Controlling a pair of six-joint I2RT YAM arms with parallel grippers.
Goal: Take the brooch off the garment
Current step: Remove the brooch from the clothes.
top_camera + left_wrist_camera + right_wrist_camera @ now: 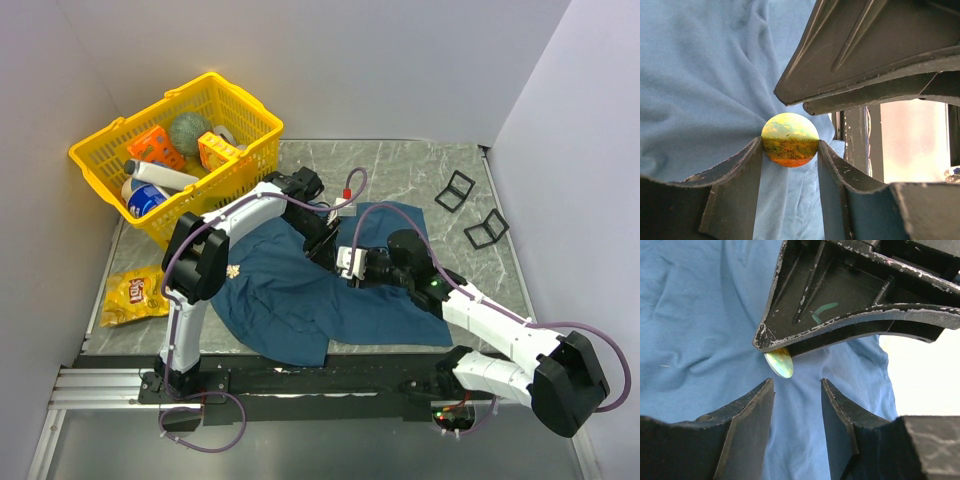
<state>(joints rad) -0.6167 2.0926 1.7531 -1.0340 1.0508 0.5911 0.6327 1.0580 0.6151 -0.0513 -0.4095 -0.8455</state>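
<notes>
— Left gripper (790, 142) pinches brooch (790, 131) between its tips; right gripper (797, 381) stands half open, empty, just beside.
— Is it free?
— Not yet, I think: shirt (700, 90) puckers toward it. Pulling off remains.

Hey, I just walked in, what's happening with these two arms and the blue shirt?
Both arms are reaching over the dark blue garment. The left gripper has its jaws closed on the edges of the round brooch, which looks still pinned on, since the cloth bunches toward it. The right gripper hovers right beside it over the cloth, jaws apart, holding nothing. So the brooch is grasped but not yet off.
</notes>
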